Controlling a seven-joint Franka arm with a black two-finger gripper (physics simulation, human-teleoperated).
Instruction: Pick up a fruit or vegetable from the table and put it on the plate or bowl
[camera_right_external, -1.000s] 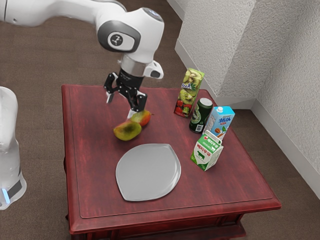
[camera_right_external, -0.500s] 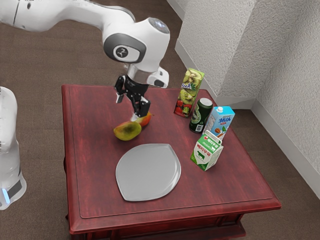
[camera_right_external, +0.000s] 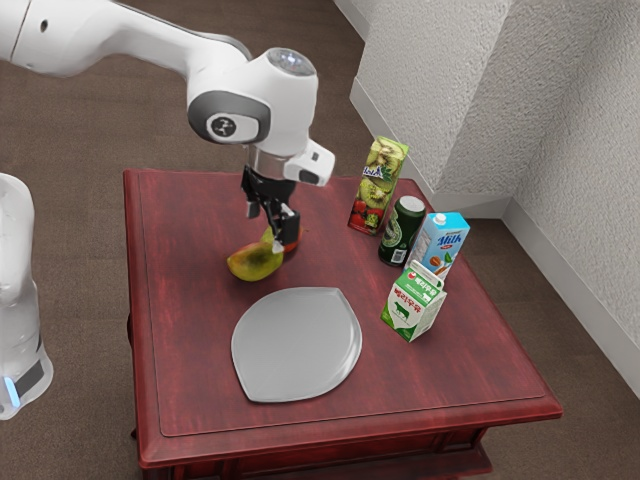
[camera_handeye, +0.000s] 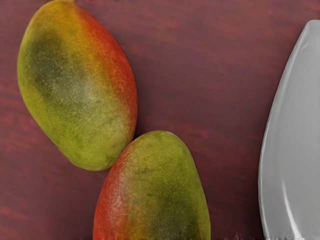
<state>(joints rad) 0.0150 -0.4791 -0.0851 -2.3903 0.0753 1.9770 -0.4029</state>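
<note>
Centre frame: gripper (camera_right_external: 279, 232) is hovering just above two touching mangoes (camera_right_external: 255, 261); claw state: cannot tell. No fruit is sitting on plate (camera_right_external: 297, 345); grasp, carry and placing are pending.

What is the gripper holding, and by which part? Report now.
Cannot be told. The gripper is down at the mango farther from the plate. That mango lies on the table, not lifted.

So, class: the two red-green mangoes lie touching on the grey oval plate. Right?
No. The two red-green mangoes lie touching on the dark red wooden table, beside the grey oval plate, as the wrist view shows.
</note>
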